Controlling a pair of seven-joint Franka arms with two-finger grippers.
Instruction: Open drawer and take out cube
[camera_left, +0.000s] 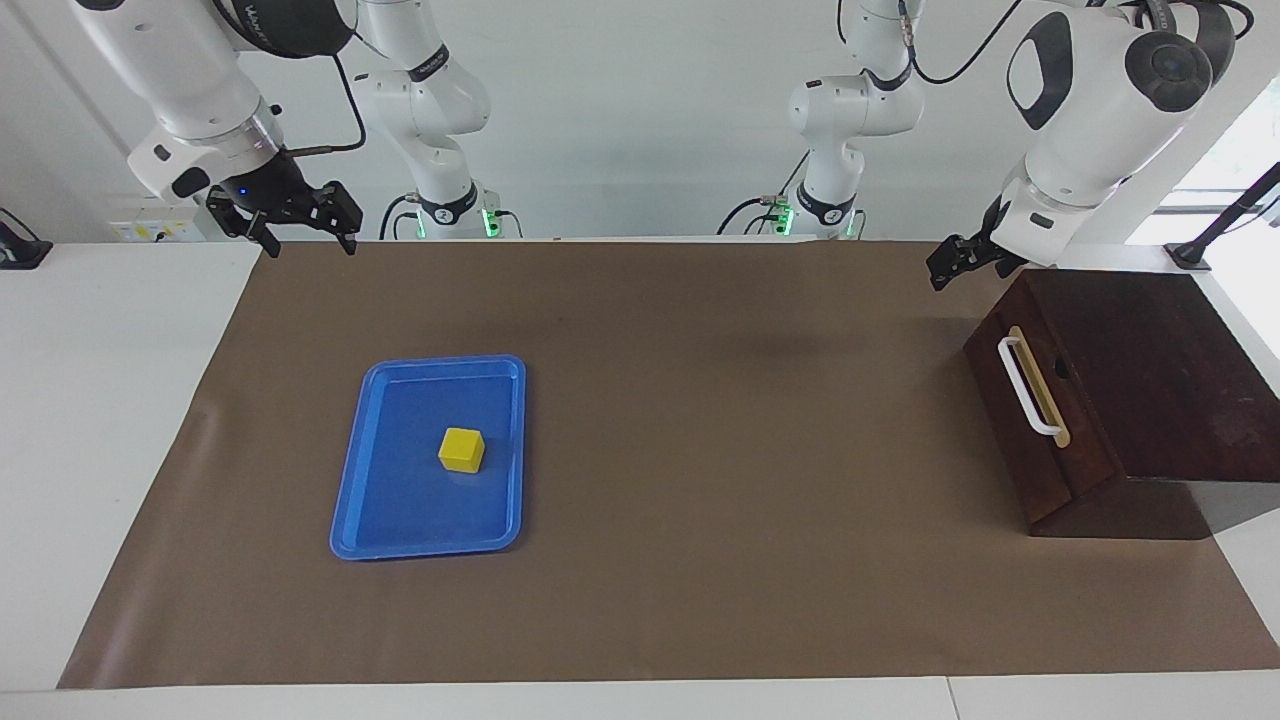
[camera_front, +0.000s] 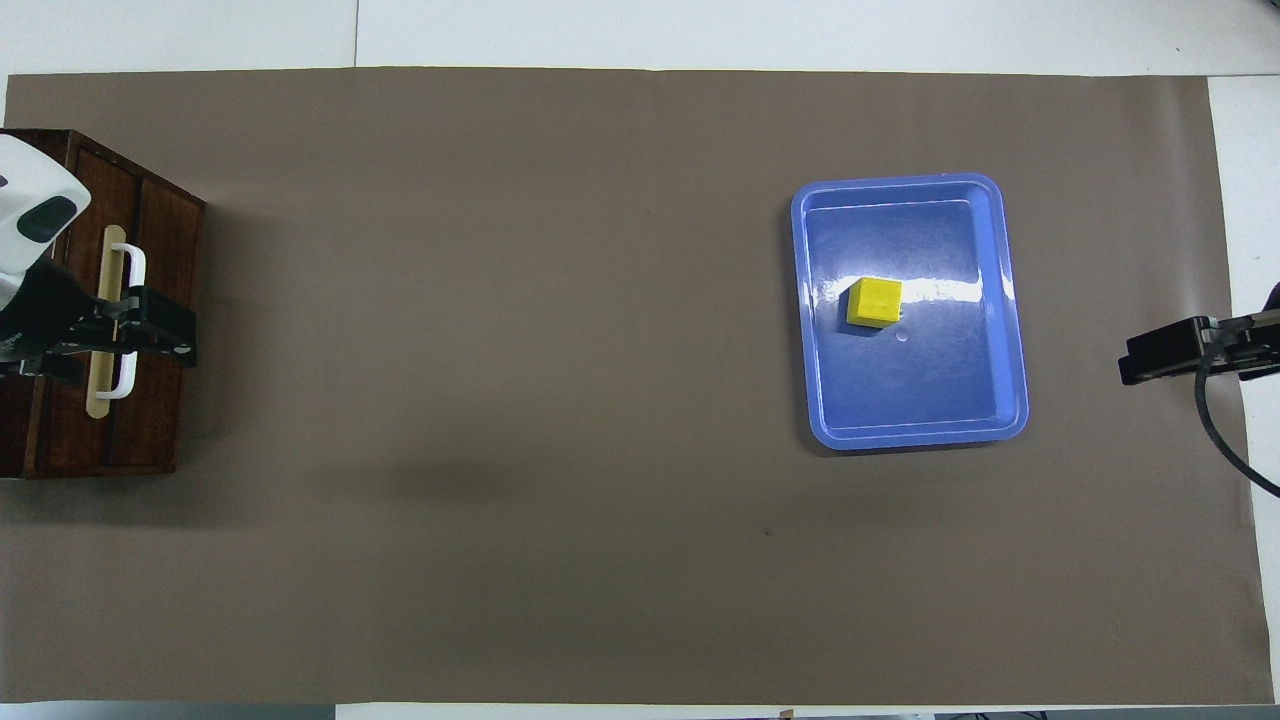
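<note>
Surface: one white table (camera_left: 120, 420) covered by one large brown paper mat (camera_left: 700, 420), with a plain pale wall at the robots' end.
Box: one dark brown wooden box (camera_left: 1150, 370) at the left arm's end of the table.
Drawer: its single dark-fronted drawer (camera_left: 1040, 420) sits flush in the box, shut, carrying one white bar handle (camera_left: 1028, 385) on a tan strip.
Tray: one flat blue plastic tray (camera_left: 380, 500) with a raised rim, toward the right arm's end, well apart from the box.
Cube: one small solid bright yellow cube (camera_left: 461, 450) with sharp edges and matte faces; it rests flat in the tray, near its middle, touching no wall.
Left gripper: the left gripper (camera_left: 955, 262) is raised over the mat just beside the box's corner nearest the robots; it is open.
Right gripper: the right gripper (camera_left: 305, 235) hangs near the mat's short edge at the tray's end, fingers spread apart and empty.
</note>
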